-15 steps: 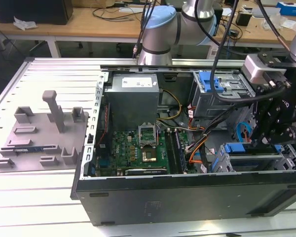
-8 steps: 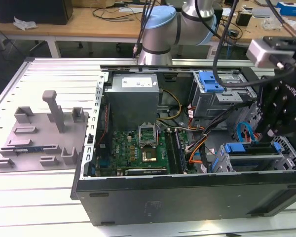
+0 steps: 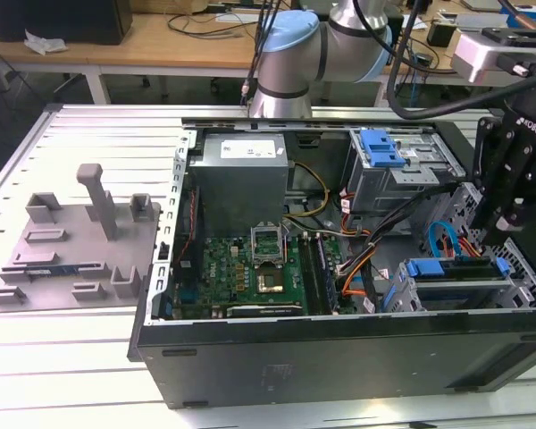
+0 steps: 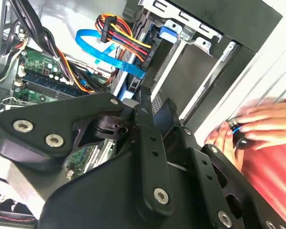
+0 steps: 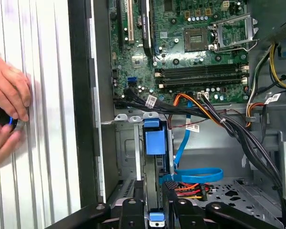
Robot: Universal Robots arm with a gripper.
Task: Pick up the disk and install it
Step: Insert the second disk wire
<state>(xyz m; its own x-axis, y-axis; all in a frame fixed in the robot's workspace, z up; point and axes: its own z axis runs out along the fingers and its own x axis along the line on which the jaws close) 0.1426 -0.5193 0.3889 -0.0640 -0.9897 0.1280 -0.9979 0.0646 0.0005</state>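
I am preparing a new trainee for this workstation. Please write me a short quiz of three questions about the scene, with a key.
1. True or false: the tool hangs over the drive cage at the exterior view's right end of the computer case.
2. What colour is the carrier bracket of the disk? A red, B blue, C white.
3. In the first wrist view, what is over the ribbed table outside the case?

Key: 1 true; 2 B; 3 a person's hand, holding a small dark object.
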